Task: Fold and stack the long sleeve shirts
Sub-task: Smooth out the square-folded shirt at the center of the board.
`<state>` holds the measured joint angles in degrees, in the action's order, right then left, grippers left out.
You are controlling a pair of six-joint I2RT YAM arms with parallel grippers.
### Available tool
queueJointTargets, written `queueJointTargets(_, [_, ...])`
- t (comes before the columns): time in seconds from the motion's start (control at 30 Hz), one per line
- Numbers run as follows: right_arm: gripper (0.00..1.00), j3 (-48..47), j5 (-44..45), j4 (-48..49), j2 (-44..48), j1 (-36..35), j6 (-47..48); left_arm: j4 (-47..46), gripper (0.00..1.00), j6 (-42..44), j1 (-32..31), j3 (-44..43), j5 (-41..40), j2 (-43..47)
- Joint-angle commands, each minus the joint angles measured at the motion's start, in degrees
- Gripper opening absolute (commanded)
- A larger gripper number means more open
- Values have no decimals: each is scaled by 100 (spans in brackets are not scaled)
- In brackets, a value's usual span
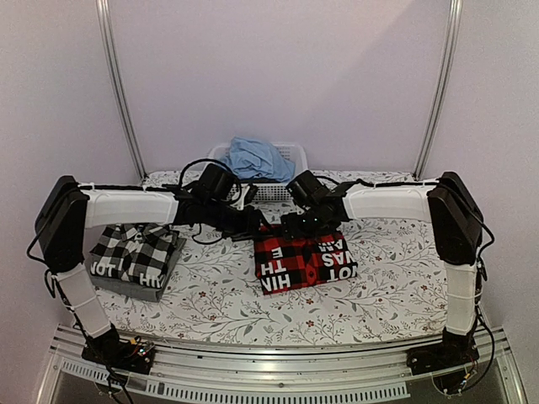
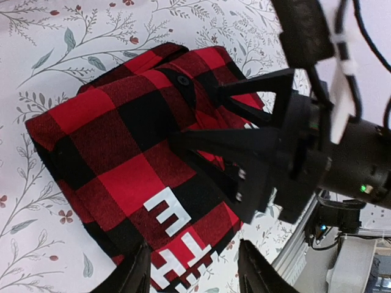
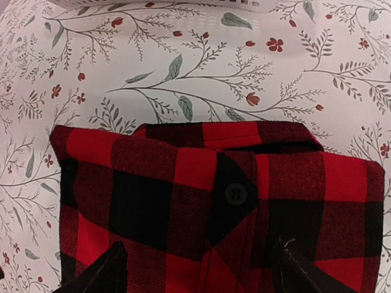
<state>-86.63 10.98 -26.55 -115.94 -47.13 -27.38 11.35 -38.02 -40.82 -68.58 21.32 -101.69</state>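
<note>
A folded red-and-black check flannel shirt (image 1: 305, 261) with white lettering lies mid-table. Both grippers hover over its far edge. My left gripper (image 1: 257, 223) is open; in the left wrist view its fingers (image 2: 137, 271) straddle the lettered end of the flannel (image 2: 122, 146) from above, holding nothing. My right gripper (image 1: 296, 227) is open too, and in the right wrist view it stands (image 3: 198, 274) above the buttoned part of the flannel (image 3: 183, 201). At the left, a folded black-and-white check shirt (image 1: 135, 248) rests on a dark grey one (image 1: 139, 288).
A white basket (image 1: 282, 189) holding blue cloth (image 1: 253, 158) stands at the back, just behind the grippers. The right gripper's black body (image 2: 269, 159) fills the right of the left wrist view, close to my left fingers. The table (image 1: 227, 303) has a floral cover.
</note>
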Motion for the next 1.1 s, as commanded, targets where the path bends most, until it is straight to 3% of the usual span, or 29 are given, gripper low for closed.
queueJointTargets(0.0, [79,-605,-364,12,-774,416,48,-67,48,-56,41,143,61,138])
queueJointTargets(0.17, [80,-1128,-489,-14,-1354,730,151,-102,48,-54,26,257,211,175])
queueJointTargets(0.33, [83,-1132,-267,-245,-985,758,288,-135,48,-39,30,339,259,167])
queueJointTargets(0.7, [86,914,96,-383,1128,67,-459,-282,47,-47,45,262,392,-133])
queueJointTargets(1.07, [88,1400,-106,-66,134,46,-819,-459,46,-183,180,464,377,-192])
